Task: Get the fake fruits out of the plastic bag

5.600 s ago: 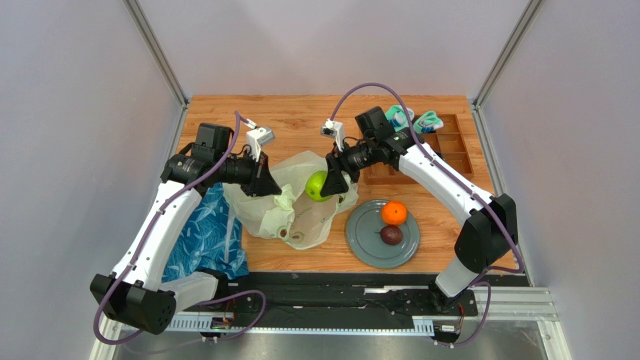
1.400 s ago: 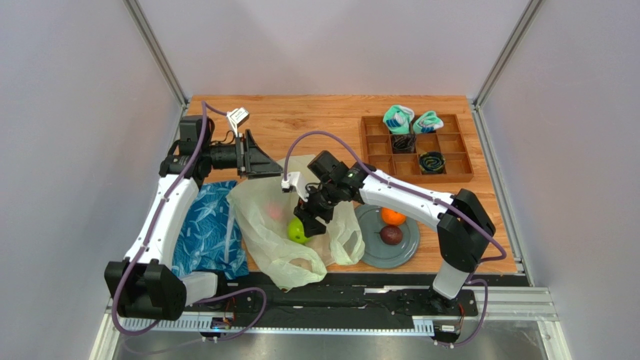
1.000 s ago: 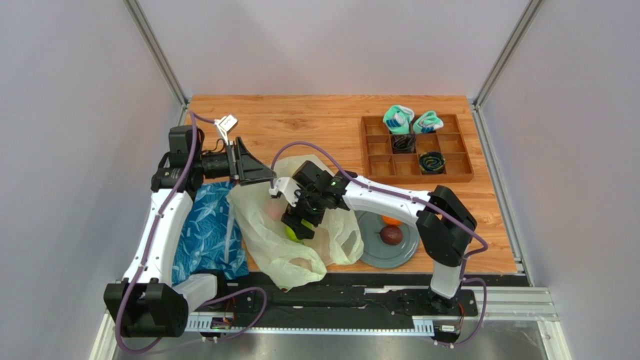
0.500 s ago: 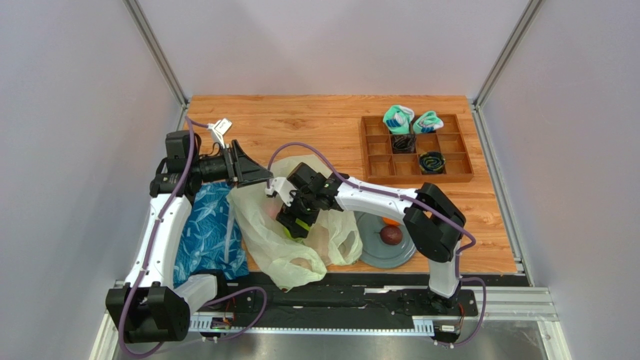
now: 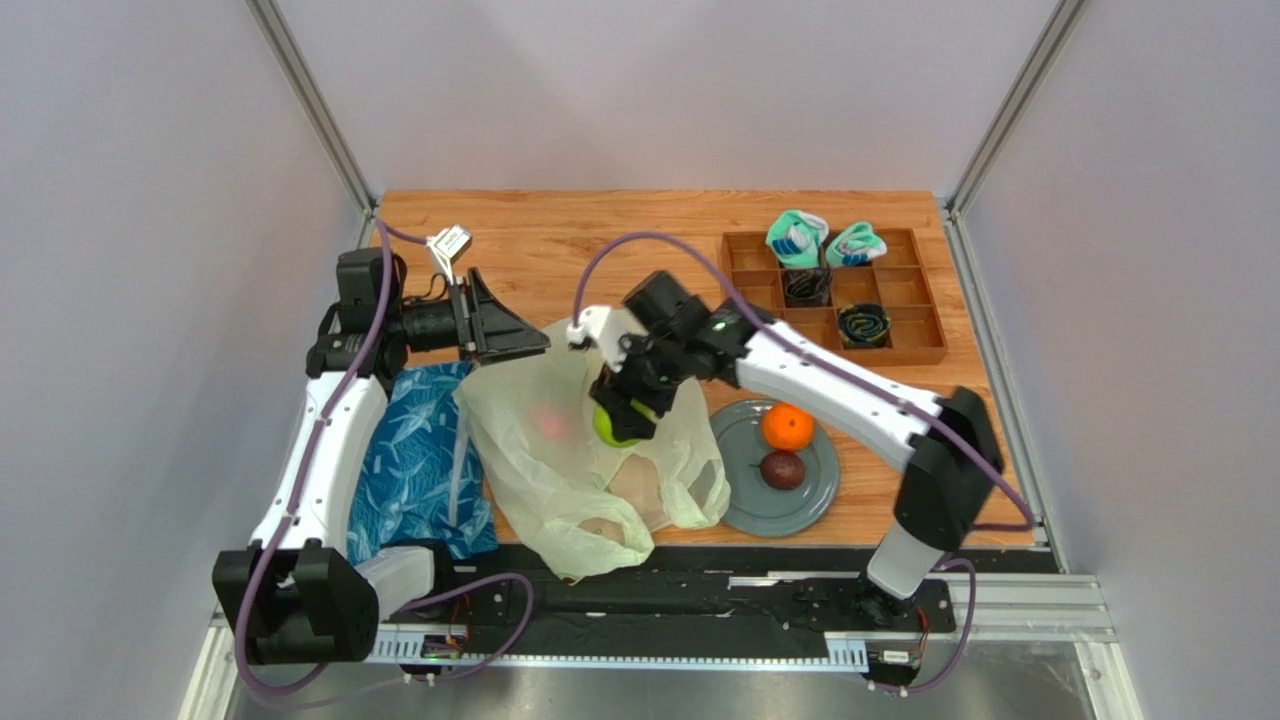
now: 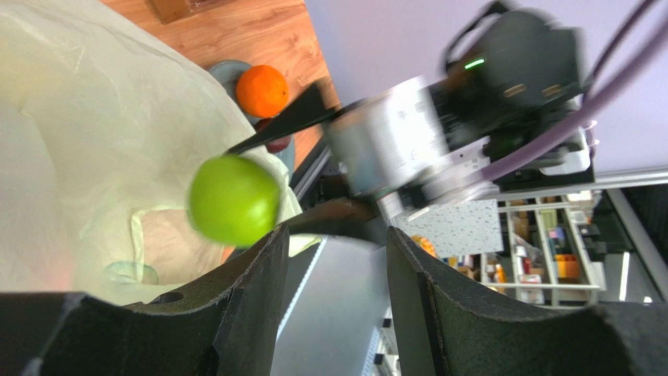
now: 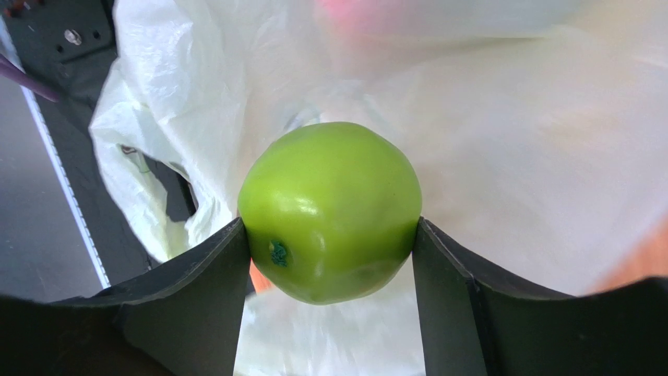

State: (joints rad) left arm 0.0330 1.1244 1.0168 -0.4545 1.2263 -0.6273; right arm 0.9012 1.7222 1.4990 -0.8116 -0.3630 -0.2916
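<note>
Green, glossy and round, the green apple (image 7: 329,210) sat clamped between the black fingers of the right gripper (image 7: 331,235), one pad on each flank. It hung just above the plastic bag (image 5: 526,450). That thin, crinkled, translucent film spread beneath the gripper, and a reddish shape (image 5: 553,425) showed through it.

The left gripper (image 6: 333,251) stood at the bag's far-left rim with its jaws apart and nothing between them; whether a finger touched the film I could not tell. Beyond both grippers the wooden table (image 5: 601,240) ran bare to its far edge.

Right of the right gripper, a grey plate (image 5: 736,503) touched the bag and carried an orange (image 5: 787,428) and a dark fruit (image 5: 781,470). Farther right, a wooden tray (image 5: 902,357) held two rolled socks (image 5: 796,237) in its far compartments. A blue leaf-patterned bag (image 5: 413,480) lay under the left arm.
</note>
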